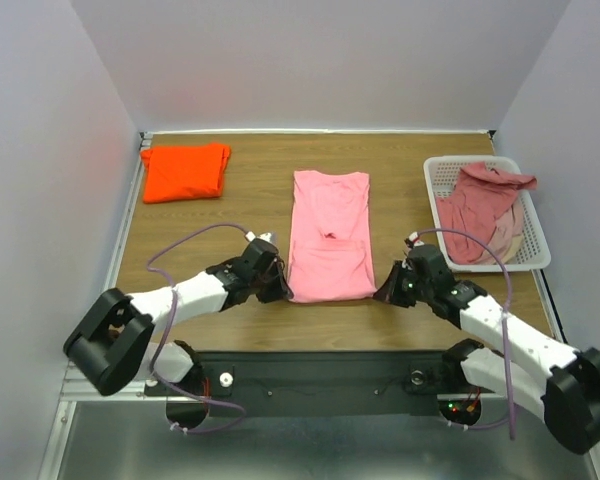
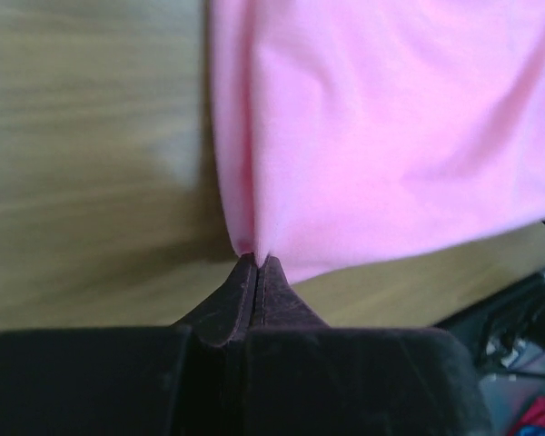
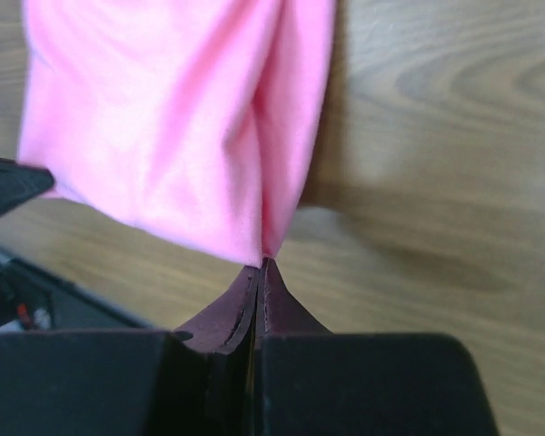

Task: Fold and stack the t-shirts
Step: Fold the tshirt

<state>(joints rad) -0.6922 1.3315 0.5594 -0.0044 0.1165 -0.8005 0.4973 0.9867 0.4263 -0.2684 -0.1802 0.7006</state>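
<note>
Where the left gripper (image 2: 257,263) narrows to its tips, the two dark fingers are pressed flat together with no gap between them. The near left corner of the pink t-shirt (image 2: 391,136) is nipped right at their ends. The right gripper (image 3: 265,265) does the same on the other side, jaws tight together and pinching the near right corner of that shirt. At both corners the cloth gathers into soft folds running away from the fingertips, and a shadow on the wood beside each suggests the corners are raised slightly.

From above, the two arms reach in low from either side, and the pink t-shirt lies between them in the middle of the table (image 1: 250,190). It is laid out as a long narrow strip, its sleeves turned in. The near hem is close to the table's front edge and the other end points at the back wall. A small rumple sits about halfway along it.

Well apart from it, in the far left corner, an orange t-shirt (image 1: 185,170) lies folded into a compact rectangle. At the far right stands a white mesh basket (image 1: 432,170), with dusty rose t-shirts (image 1: 480,205) heaped loosely inside, one draped towards its back rim.
</note>
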